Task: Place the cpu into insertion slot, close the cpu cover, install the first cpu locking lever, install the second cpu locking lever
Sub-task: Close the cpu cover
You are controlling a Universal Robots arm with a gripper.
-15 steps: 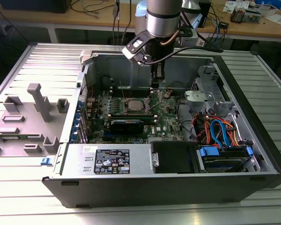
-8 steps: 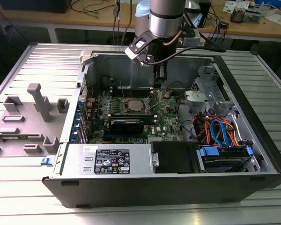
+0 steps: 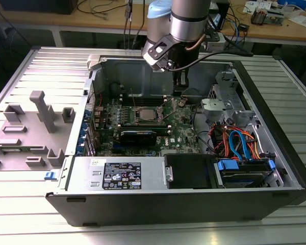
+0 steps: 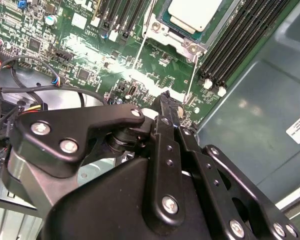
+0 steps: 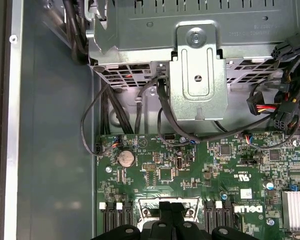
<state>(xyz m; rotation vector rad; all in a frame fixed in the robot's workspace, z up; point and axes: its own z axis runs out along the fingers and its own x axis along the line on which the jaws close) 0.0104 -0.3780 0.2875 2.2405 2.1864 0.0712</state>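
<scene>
The cpu [image 4: 194,12], a flat chip with a dull silver top, lies in the insertion slot [image 3: 144,115] on the green motherboard [image 3: 183,127]. The cpu cover [image 4: 179,36], a grey metal frame, stands open. Two thin metal lever rods [image 4: 141,45] stick up from the socket's sides. My gripper [image 3: 179,93] hangs inside the open case, above the board on the exterior view's right of the socket. Its black fingers [image 4: 166,102] are together with nothing between them. In the first wrist view the gripper [image 5: 172,212] covers part of the socket's frame.
Black memory slots [image 4: 240,42] flank the socket. A grey drive cage [image 5: 197,65] with black cables [image 5: 90,120] stands past the board's edge. Blue and orange cables [image 3: 237,143] fill the case's right side. A grey fixture tray [image 3: 35,127] lies at the exterior view's left.
</scene>
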